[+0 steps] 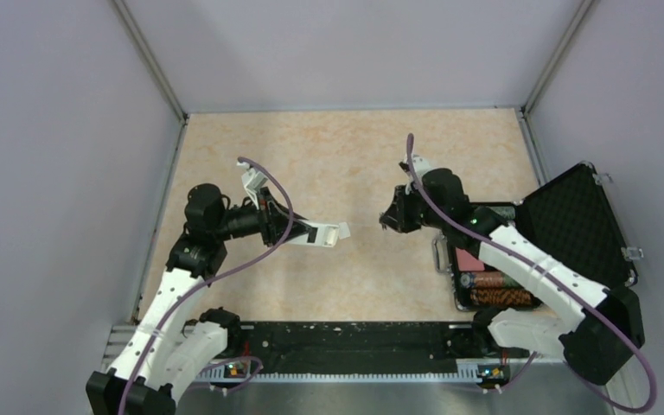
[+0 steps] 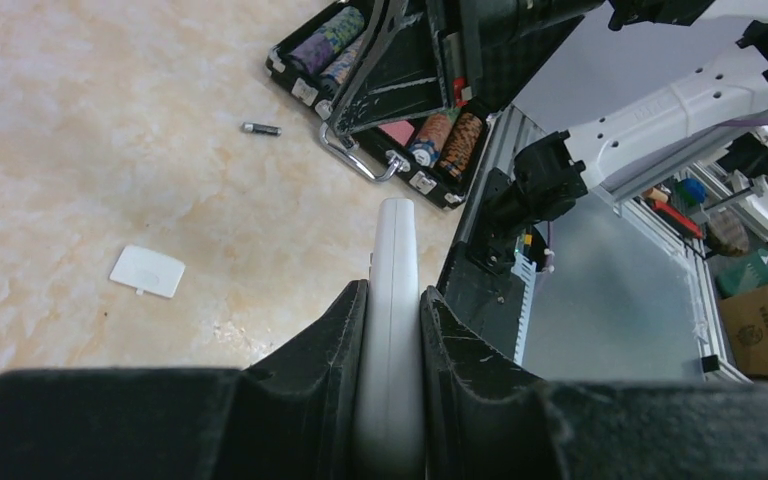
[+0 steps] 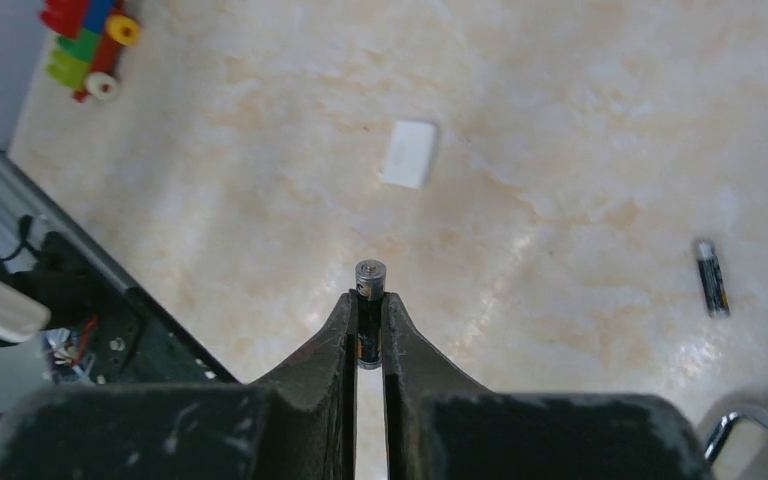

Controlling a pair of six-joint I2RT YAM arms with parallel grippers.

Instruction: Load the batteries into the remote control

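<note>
Clamping the remote control [image 2: 396,250] edgewise, the left tool [image 2: 392,300] holds it above the table [image 2: 80,150], left of centre. The right tool [image 3: 368,310] pinches a battery [image 3: 369,272] upright. A second battery [image 3: 711,278] lies near the open case [image 1: 575,226].

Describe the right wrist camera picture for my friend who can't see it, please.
The right gripper pinches a battery, metal tip poking out, above a tan marbled table. A second battery lies to the right, a small white cover lies ahead, and colourful toy blocks sit in the top left corner.
</note>
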